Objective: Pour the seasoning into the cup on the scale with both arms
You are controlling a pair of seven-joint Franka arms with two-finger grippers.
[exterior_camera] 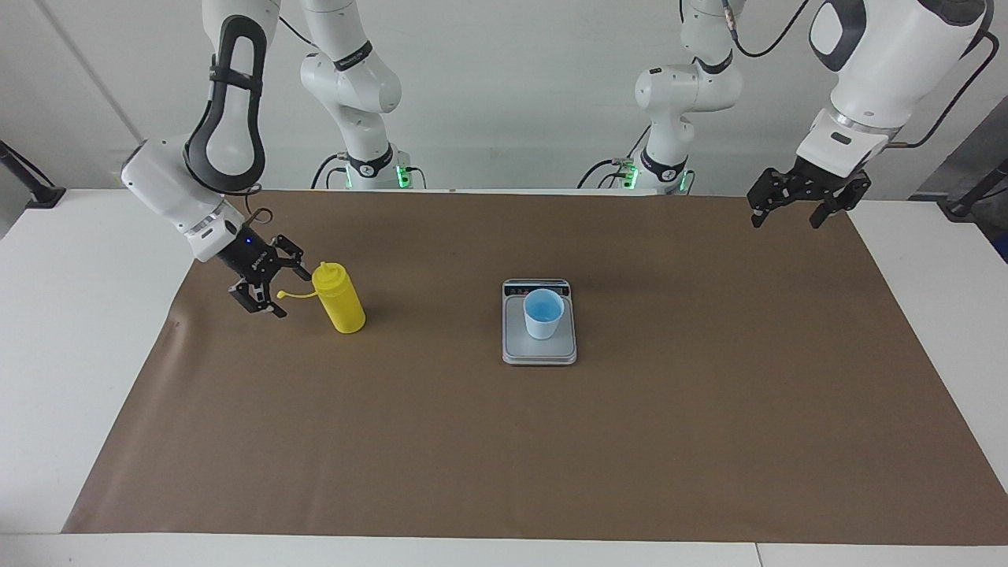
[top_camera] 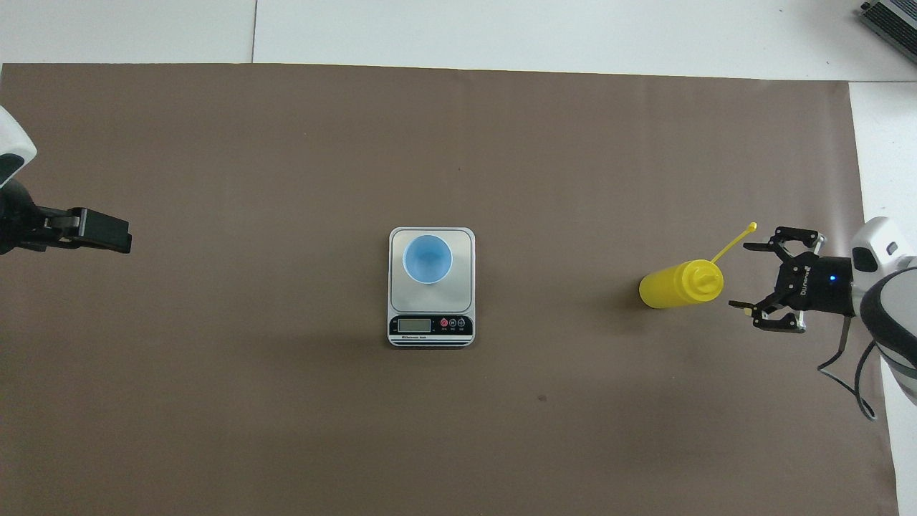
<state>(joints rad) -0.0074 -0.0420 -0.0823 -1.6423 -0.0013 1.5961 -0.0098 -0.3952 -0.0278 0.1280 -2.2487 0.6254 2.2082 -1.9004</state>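
Observation:
The yellow seasoning bottle (exterior_camera: 339, 300) stands upright on the brown mat toward the right arm's end of the table, and it also shows in the overhead view (top_camera: 677, 284). Its cap strap (exterior_camera: 295, 294) sticks out toward my right gripper (exterior_camera: 290, 291), which is open, low, level with the bottle's top and not touching it; the overhead view (top_camera: 745, 276) shows a small gap. The light-blue cup (exterior_camera: 543, 313) stands upright on the scale (exterior_camera: 539, 352) at the mat's middle, with the display (top_camera: 419, 325) on the edge nearest the robots. My left gripper (exterior_camera: 787, 217) waits open, raised over the mat's edge at the left arm's end.
The brown paper mat (exterior_camera: 504, 441) covers most of the white table (exterior_camera: 94, 260). The two arm bases (exterior_camera: 370, 169) stand at the table's robot edge. A grey device corner (top_camera: 892, 18) shows off the mat at the right arm's end, farthest from the robots.

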